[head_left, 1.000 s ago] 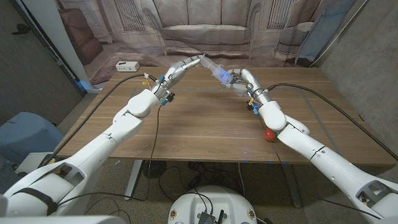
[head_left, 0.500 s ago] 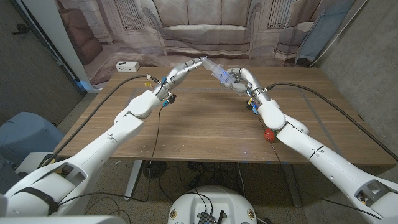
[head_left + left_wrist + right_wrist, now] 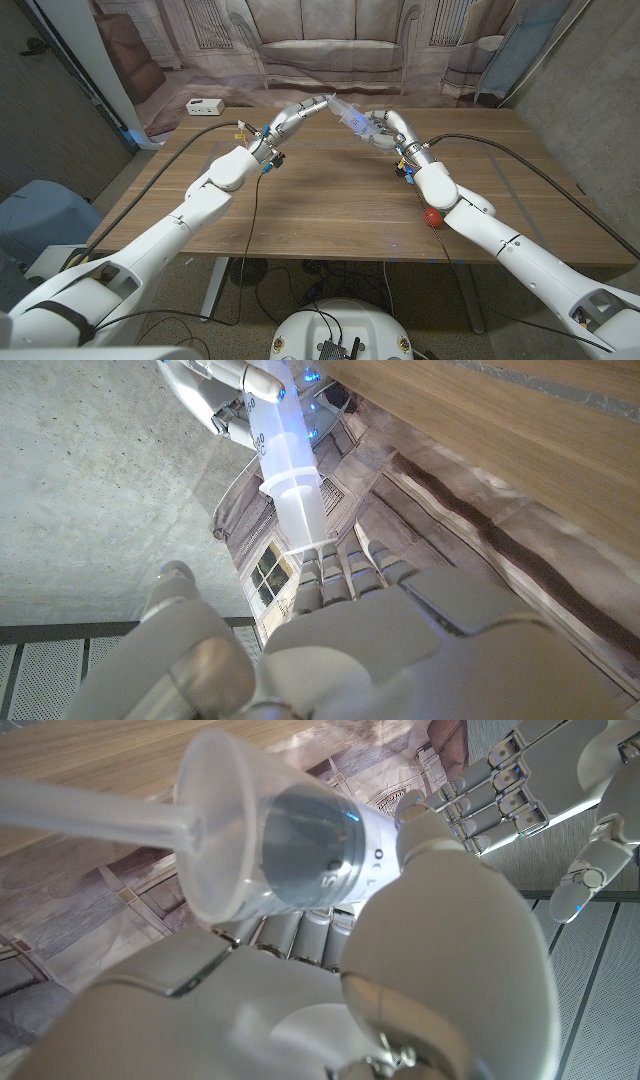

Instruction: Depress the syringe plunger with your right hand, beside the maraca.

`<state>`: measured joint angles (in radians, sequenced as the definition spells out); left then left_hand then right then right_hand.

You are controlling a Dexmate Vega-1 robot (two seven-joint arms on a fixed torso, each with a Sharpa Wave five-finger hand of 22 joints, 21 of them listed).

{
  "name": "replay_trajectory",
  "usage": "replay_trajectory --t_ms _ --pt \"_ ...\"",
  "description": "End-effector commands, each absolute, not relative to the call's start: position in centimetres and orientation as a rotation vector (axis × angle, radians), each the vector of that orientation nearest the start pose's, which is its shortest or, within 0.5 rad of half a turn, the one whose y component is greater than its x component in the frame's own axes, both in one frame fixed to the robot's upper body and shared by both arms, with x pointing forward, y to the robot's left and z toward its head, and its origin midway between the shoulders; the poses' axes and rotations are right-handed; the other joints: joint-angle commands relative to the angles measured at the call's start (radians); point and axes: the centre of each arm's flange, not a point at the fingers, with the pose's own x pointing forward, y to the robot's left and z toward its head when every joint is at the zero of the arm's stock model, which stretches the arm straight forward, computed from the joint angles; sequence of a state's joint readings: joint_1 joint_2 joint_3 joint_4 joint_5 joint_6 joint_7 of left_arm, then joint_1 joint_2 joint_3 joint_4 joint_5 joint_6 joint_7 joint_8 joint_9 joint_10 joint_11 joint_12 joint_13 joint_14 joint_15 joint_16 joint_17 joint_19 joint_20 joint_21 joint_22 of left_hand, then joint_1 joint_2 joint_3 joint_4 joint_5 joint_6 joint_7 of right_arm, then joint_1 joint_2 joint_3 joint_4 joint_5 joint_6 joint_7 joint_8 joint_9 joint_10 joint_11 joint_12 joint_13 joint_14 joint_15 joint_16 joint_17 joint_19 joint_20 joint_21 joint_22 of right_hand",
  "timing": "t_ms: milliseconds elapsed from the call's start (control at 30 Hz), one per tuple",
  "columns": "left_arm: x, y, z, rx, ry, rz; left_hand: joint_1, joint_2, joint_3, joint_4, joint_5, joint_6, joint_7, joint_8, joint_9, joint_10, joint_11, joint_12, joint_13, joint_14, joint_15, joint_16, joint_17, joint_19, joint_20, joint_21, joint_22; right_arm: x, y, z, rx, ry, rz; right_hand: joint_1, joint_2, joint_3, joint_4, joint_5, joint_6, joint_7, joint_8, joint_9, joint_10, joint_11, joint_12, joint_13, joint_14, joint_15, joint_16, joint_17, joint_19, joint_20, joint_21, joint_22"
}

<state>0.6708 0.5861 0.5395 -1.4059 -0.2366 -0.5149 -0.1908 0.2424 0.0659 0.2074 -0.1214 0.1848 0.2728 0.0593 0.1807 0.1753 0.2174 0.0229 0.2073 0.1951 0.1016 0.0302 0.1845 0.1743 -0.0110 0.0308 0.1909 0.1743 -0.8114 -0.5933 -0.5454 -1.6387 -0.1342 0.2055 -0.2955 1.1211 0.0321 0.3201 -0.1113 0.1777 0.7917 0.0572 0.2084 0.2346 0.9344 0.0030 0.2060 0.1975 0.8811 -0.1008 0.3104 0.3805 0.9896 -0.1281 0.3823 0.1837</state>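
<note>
A clear syringe (image 3: 346, 113) hangs in the air over the table's far middle, held between both hands. My left hand (image 3: 303, 109) touches one end of it with its fingertips (image 3: 338, 572), and the ridged barrel (image 3: 287, 480) reaches away toward my right hand (image 3: 222, 388). My right hand (image 3: 379, 128) grips the other part of the barrel (image 3: 318, 838). A dark grey seal sits inside near the flared rim, and a thin clear rod (image 3: 90, 808) runs out from it. The red maraca (image 3: 431, 217) lies on the table beside my right forearm.
A white power strip (image 3: 203, 106) lies at the table's far left corner. Black cables (image 3: 500, 150) trail across the wooden table (image 3: 320, 200) on the right. A printed cloth backdrop (image 3: 330, 45) hangs close behind the far edge.
Both hands have shifted only slightly, with the syringe still held between them; the left hand sits a touch lower than a second ago.
</note>
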Motion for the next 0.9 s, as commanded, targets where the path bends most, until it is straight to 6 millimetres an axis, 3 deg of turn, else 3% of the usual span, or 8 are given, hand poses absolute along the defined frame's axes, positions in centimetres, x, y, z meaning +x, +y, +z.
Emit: replay_trajectory --t_ms 33,900 --pt "59.4 17.8 6.4 0.576 -0.970 -0.549 0.009 0.002 0.007 -0.001 -0.001 0.004 -0.002 0.006 0.003 0.005 -0.004 0.003 0.000 -0.002 0.006 0.000 0.003 -0.004 0.010 0.003 0.004 58.3 -17.2 3.3 -0.702 -0.951 0.103 -0.027 0.154 0.117 0.113 0.006 0.115 -0.100 0.008 0.005 0.018 -0.012 0.004 0.006 0.021 -0.053 -0.002 0.005 -0.005 -0.001 0.010 0.006" --pt "59.6 16.0 5.7 0.618 -0.954 -0.599 0.009 0.002 0.007 0.000 -0.001 0.004 -0.002 0.007 0.003 0.003 -0.005 0.002 0.000 -0.003 0.007 0.000 0.003 -0.006 0.011 0.003 0.004 57.8 -17.1 3.6 -0.693 -0.961 0.097 -0.029 0.154 0.117 0.114 0.006 0.115 -0.101 0.008 0.006 0.019 -0.014 0.004 0.007 0.023 -0.052 -0.006 0.009 -0.008 0.000 0.018 0.005"
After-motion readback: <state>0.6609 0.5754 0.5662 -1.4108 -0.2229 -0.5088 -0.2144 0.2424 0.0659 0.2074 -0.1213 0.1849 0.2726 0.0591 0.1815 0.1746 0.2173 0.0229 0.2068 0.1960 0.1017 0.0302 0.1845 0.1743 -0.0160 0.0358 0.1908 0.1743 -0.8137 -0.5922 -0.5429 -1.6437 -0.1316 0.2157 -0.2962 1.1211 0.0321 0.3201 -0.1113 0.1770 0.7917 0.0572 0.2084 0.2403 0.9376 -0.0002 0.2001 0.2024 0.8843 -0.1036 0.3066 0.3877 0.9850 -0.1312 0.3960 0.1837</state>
